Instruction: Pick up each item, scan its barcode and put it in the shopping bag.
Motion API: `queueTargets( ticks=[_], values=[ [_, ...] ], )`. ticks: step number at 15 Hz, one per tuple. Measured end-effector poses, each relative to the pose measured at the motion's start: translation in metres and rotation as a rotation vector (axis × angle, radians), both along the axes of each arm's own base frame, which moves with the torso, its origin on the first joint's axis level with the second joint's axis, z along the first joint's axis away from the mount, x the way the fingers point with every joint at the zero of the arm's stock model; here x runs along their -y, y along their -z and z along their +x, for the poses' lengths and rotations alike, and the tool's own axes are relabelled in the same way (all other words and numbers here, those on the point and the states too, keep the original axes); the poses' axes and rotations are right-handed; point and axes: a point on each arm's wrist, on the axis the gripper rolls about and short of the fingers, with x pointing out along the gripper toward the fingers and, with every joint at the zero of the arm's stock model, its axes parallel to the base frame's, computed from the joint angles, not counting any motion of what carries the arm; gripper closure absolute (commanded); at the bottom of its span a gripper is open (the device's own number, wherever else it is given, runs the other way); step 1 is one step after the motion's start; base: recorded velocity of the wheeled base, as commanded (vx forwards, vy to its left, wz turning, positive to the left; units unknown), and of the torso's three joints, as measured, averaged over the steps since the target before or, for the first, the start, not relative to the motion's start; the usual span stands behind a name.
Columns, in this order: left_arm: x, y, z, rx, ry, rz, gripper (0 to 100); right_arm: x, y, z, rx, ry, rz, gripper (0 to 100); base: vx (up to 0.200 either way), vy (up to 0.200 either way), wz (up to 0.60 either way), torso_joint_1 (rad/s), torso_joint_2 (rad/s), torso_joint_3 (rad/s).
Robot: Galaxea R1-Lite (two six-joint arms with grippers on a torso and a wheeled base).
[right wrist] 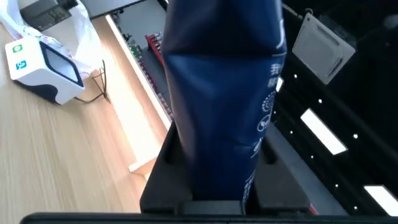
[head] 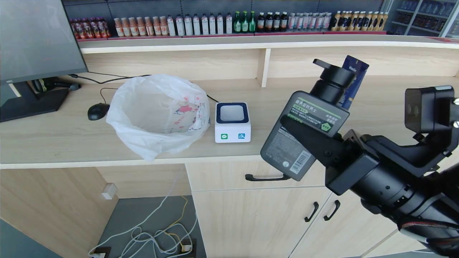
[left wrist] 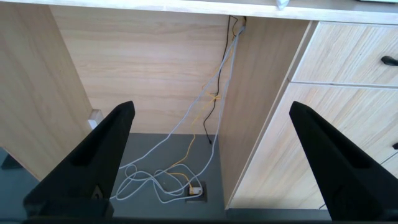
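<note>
Over the right end of the pale wooden counter (head: 53,136), the right gripper (head: 308,138) clamps the dark grey pump bottle with black cap (head: 283,150). It is tilted, cap up and away, barcode (head: 300,162) facing up. The white box scanner (head: 232,122) lies to its left, window upward, so I reckon that label must turn over. Just beside it, the white plastic shopping bag (head: 125,125) gapes, no item visible inside. The left gripper (left wrist: 211,109) hangs wide open below.

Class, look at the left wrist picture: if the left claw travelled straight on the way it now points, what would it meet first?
Ahead of the left claw, probably the hanging cables first, then the wooden back panel behind them; depth is unclear.
</note>
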Motion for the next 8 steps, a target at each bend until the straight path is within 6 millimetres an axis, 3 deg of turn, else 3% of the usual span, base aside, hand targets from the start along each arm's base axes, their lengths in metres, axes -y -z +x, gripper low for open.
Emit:
queueTargets(
  ticks=[5, 8],
  values=[
    [0.0, 0.0, 0.0, 0.0, 0.0, 0.0, 0, -0.005, -0.002, -0.008, -0.194, -0.227, 0.155, 100, 0.0, 0.0, 0.0, 0.0, 0.0, 0.0],
    [0.0, 0.0, 0.0, 0.0, 0.0, -0.001, 0, -0.01, -0.008, -0.023, -0.254, -0.332, 0.208, 100, 0.0, 0.0, 0.0, 0.0, 0.0, 0.0]
  ],
)
